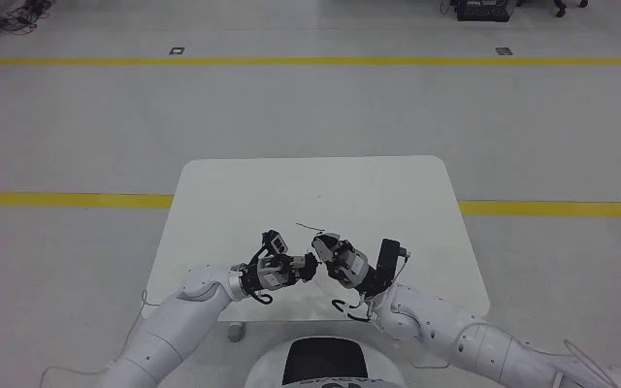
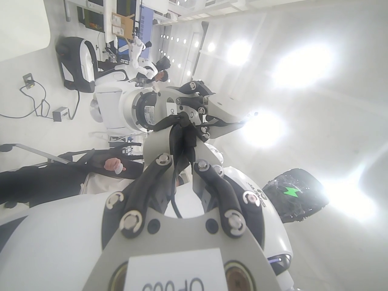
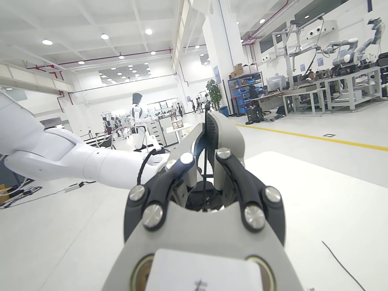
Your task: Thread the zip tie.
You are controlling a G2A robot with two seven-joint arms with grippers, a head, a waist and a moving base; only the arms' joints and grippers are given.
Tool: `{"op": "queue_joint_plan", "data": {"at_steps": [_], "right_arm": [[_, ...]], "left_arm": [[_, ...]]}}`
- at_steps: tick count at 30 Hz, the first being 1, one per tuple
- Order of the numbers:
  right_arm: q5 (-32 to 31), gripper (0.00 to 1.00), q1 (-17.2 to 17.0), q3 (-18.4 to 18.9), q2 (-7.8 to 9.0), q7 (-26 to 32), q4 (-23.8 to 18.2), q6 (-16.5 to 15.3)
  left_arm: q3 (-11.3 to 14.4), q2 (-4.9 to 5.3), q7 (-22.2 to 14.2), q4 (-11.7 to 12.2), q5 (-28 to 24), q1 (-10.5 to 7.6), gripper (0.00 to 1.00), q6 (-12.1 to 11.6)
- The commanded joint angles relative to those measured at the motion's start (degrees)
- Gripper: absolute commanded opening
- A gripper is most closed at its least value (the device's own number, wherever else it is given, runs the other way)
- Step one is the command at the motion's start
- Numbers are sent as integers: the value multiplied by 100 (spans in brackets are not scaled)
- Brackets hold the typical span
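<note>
**A:** Where is the zip tie (image 3: 205, 180)?

**B:** In the right gripper (image 3: 209, 121), which is clenched on it. The strap runs the length of the claw and pokes out past its tips. I'd guess it is held that way so a short, stiff free end is there to feed.

**A:** And the other claw?

**B:** The left gripper (image 2: 182, 142) is clamped on something dark, which I take to be the same tie's head end, and it sits tip to tip with the right one. In the top view they meet in the lower middle of the frame, over the near part of the table (image 1: 408, 194). They seem to be held off the surface, probably so both ends can be lined up freely.

**A:** Anything else?

**B:** A thin black strand (image 3: 341, 263) lies loose on the table near the right gripper.
</note>
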Motion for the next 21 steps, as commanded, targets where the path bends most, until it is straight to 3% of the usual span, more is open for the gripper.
{"op": "queue_joint_plan", "data": {"at_steps": [1,21], "right_arm": [[7,0,-7,-4,0,-3,6,0],[46,0,10,-33,-23,3,60,0]], "left_arm": [[5,-1,2,3,-2,-5,0,-1],[16,2,15,2,-18,-13,0,-13]]}}
